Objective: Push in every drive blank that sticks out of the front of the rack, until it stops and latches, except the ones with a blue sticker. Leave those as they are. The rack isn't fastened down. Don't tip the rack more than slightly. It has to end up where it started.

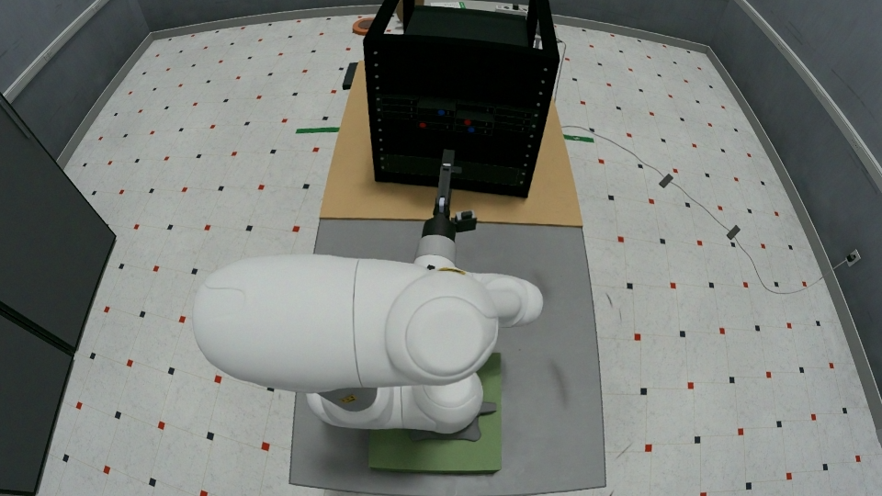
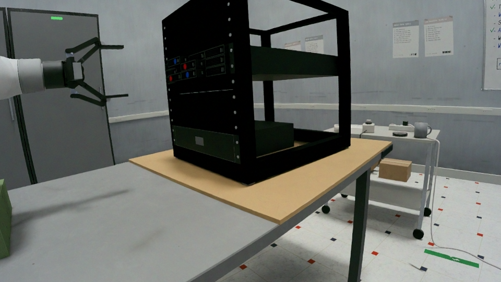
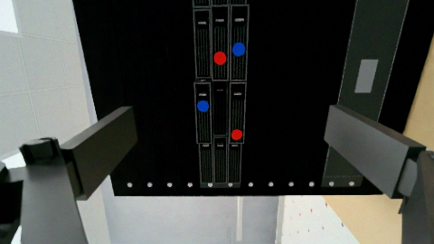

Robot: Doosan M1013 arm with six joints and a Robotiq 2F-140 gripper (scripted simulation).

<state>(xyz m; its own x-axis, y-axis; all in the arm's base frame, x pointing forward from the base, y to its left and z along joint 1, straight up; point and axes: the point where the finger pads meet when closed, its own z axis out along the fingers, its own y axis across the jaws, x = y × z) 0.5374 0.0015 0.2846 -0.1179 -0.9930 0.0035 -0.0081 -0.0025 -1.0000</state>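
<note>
A black open-frame rack [image 1: 459,67] [image 2: 206,115] [image 3: 136,68] stands on a tan board [image 1: 357,197] [image 2: 280,196]. Its front holds a block of drive blanks. Two carry blue stickers [image 1: 440,113] [image 1: 470,129] [image 2: 174,61] [image 2: 187,74] [image 3: 202,106] [image 3: 239,49]. Two carry red stickers [image 1: 422,125] [image 1: 467,120] [image 2: 170,78] [image 2: 184,66] [image 3: 236,135] [image 3: 220,58]. I cannot tell how far any blank sticks out. My gripper [image 1: 448,161] [image 2: 122,70] [image 3: 231,123] is open and empty. It hangs level in front of the rack at drive height, a clear gap away, fingers one above the other.
The board lies on a grey table [image 2: 105,217] whose edge is close beside the rack. The arm's green base block [image 1: 431,459] is at the near end. A wheeled cart [image 2: 385,134] with a cardboard box [image 2: 395,169] stands beyond. A grey door [image 2: 56,115] is at the left.
</note>
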